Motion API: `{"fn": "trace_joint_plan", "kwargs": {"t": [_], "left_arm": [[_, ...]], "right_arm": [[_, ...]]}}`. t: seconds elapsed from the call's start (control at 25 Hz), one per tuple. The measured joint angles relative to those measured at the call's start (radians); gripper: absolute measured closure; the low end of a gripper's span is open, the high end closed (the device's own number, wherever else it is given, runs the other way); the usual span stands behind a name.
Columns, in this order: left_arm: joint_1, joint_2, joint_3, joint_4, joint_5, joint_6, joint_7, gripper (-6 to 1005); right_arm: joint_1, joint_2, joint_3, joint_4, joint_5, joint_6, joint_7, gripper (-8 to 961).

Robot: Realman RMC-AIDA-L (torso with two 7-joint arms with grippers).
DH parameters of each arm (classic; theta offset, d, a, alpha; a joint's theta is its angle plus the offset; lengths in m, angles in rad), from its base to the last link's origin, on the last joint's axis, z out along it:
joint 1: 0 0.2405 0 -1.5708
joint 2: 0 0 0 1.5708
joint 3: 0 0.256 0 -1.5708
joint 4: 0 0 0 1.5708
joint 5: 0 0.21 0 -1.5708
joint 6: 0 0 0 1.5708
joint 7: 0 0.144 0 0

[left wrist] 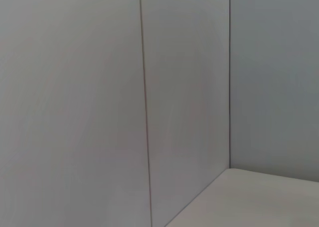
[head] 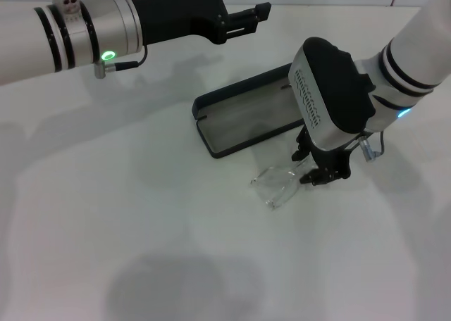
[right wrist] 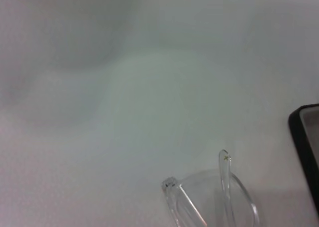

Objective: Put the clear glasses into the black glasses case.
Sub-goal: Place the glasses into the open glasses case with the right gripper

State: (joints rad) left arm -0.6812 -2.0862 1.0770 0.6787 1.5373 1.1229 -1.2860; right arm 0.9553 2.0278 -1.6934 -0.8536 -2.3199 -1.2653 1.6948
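The black glasses case (head: 243,117) lies open on the white table, grey lining up, and its rim (right wrist: 303,152) shows at the edge of the right wrist view. The clear glasses (head: 276,184) rest on the table just in front of the case, their lens and one thin temple (right wrist: 215,197) close under the right wrist camera. My right gripper (head: 320,172) is down at the table, at the right end of the glasses and close to the case's near right corner. My left gripper (head: 246,1) is held high at the back, open and empty.
The white table (head: 127,215) spreads wide to the left and front of the case. The left wrist view shows only grey wall panels (left wrist: 189,87) and a table corner.
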Motion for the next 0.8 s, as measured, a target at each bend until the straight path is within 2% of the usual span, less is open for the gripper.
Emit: {"fn": "trace_joint_plan", "kwargs": {"t": [0.2,0.28,0.52,0.64,0.8], "left_arm": [[0.0,0.0,0.0,0.001,0.0,0.0,0.002,361],[0.0,0.0,0.002,0.001,0.0,0.0,0.003,361],[0.0,0.0,0.002,0.001,0.0,0.0,0.004,361],[0.0,0.0,0.001,0.001,0.0,0.0,0.004,361],[0.006,0.0,0.001,0.001,-0.001,0.0,0.004,361]], "right_arm": [[-0.01,0.0,0.008,-0.004,0.019,0.019,-0.001,492],[-0.011,0.0,0.01,-0.003,0.019,0.022,-0.001,631],[-0.02,-0.002,0.01,-0.016,0.014,0.018,-0.001,864],[-0.039,-0.005,0.026,-0.05,0.015,0.016,0.0,880],[-0.103,-0.007,0.067,-0.169,0.004,0.017,0.0,889]]}}
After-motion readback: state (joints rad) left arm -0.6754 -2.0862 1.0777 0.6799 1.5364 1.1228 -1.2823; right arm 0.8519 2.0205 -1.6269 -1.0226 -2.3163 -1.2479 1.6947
